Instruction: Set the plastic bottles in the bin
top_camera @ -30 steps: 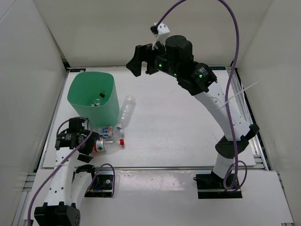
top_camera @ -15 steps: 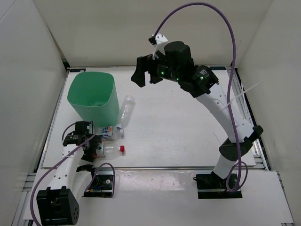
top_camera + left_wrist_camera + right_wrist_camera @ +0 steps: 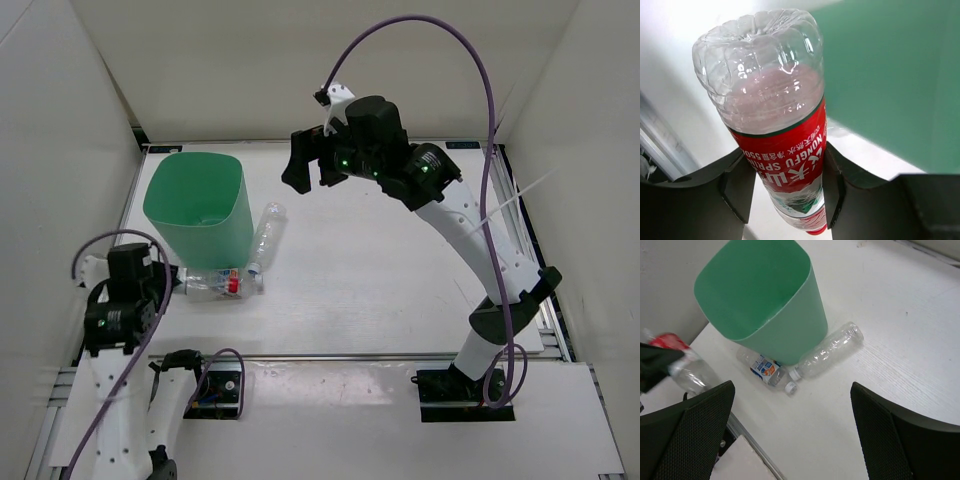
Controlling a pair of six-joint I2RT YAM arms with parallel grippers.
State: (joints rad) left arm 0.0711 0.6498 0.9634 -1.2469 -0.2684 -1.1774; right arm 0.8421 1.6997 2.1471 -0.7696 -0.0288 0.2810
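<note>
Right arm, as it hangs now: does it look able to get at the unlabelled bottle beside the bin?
Probably yes. The unlabelled bottle lies flat on the table, nothing over it, and the right gripper hangs open above. Only the bin crowds one side.

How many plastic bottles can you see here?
3: a red-labelled bottle in the left jaws, a blue-and-white-labelled bottle beside the bin, an unlabelled bottle next to it. Others may be hidden inside the bin.

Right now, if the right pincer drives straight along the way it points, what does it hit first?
Likely the green bin. The right pincer is open, well above the table; depth is unclear.
</note>
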